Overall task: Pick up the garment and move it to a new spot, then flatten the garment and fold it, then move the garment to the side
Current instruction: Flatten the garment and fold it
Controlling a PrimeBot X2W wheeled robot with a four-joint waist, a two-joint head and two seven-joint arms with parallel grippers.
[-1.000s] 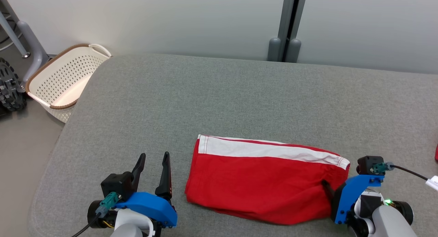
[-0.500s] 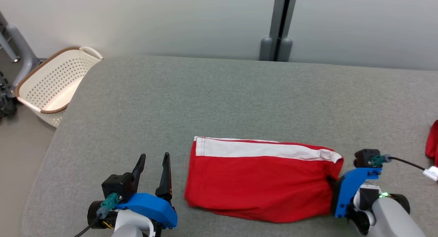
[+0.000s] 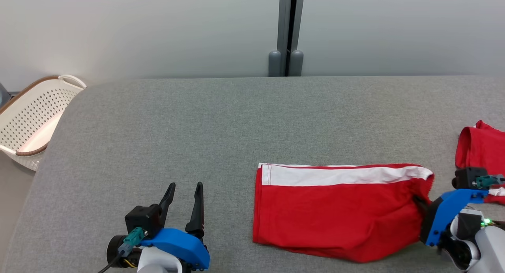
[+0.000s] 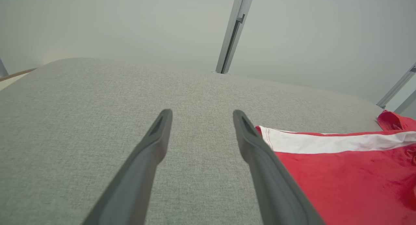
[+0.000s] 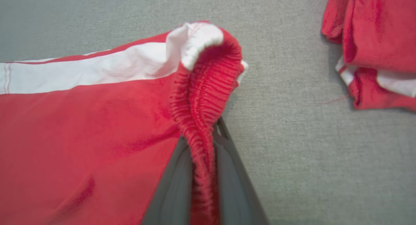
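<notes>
A: What is added by the right wrist view?
B: The red shorts' (image 3: 335,214) ribbed waistband (image 5: 208,88) is shown clamped between the right gripper's (image 5: 203,134) fingers; in the head view a dark finger is seen at their right end.
A: And beyond?
B: The left gripper (image 3: 185,185) is held open, apart from the shorts, which are laid flat near the table's (image 3: 197,119) front edge, white stripe farthest.

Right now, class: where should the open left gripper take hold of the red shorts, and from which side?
Probably the left hem edge of the red shorts, approached from the left: it lies flat and faces the open left gripper, while the right gripper pinches the waistband at the other end.
</notes>
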